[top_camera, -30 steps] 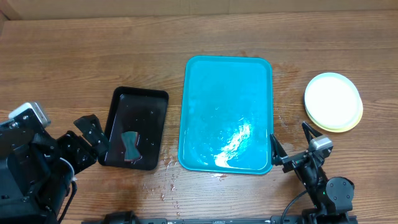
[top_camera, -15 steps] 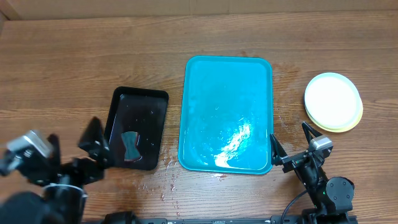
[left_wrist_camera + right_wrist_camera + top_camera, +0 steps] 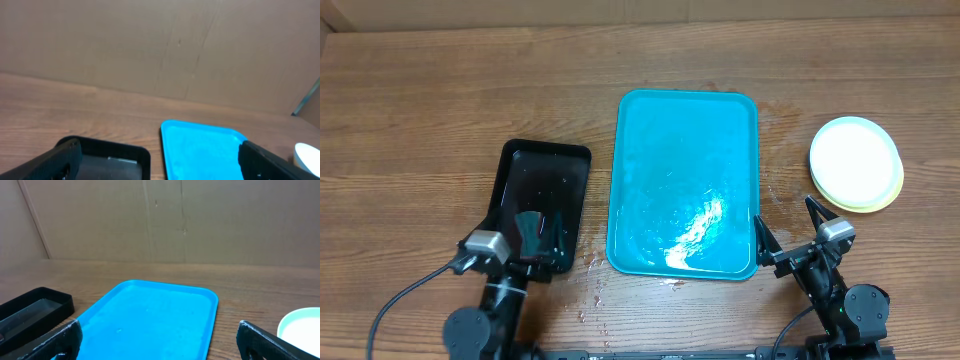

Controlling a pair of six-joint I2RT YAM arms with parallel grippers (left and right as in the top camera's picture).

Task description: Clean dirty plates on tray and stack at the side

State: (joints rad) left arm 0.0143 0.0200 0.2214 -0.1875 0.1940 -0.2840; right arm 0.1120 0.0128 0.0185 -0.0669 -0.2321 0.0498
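Observation:
The turquoise tray [image 3: 685,180] lies wet and bare in the middle of the table. It also shows in the left wrist view [image 3: 200,150] and the right wrist view [image 3: 155,315]. The plates [image 3: 855,162] sit stacked to the right of the tray, a pale white one on top and a yellow-green rim showing beneath; their edge shows in the right wrist view [image 3: 302,327]. My left gripper [image 3: 525,240] is open and empty over the near end of the black tray. My right gripper [image 3: 787,228] is open and empty at the tray's near right corner.
A narrow black tray [image 3: 542,190] lies left of the turquoise tray, and also shows in the left wrist view [image 3: 110,157]. Water drops spot the wood near the turquoise tray's front edge [image 3: 590,290]. A cardboard wall stands behind the table [image 3: 160,220].
My left arm has swung in from the far left to the table's front edge, its open fingers now over the black tray's near end. The right arm has not moved.

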